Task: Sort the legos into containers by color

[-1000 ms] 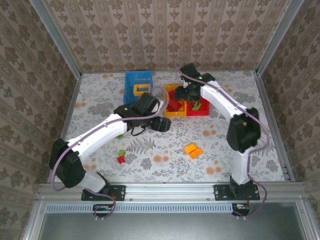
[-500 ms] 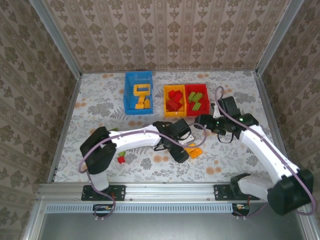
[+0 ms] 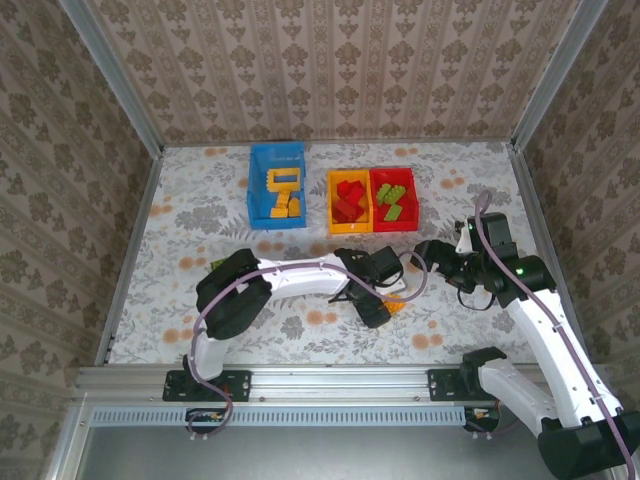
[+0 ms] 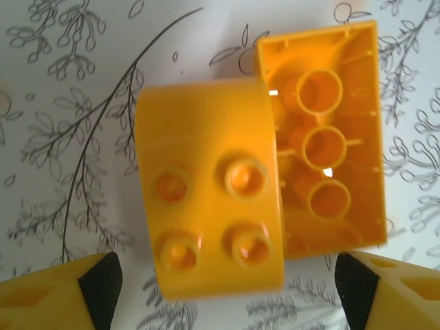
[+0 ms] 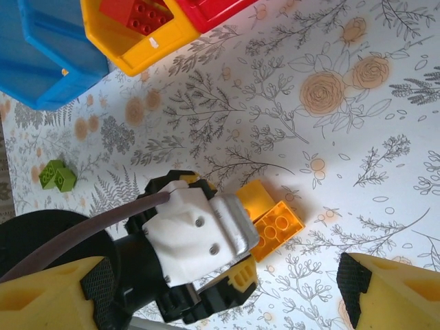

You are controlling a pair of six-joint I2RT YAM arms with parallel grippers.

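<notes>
Both arms out, jaws wide.
The left arm stretches low across to the right, left gripper (image 3: 377, 303) pointing down, spread open; right gripper (image 3: 432, 250) hovers near it, fingers apart, facing left.

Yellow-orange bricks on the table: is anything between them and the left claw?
Nothing visible. The left gripper hangs open right over the studs-up brick and the upside-down brick beside it, one fingertip on each side.
</notes>
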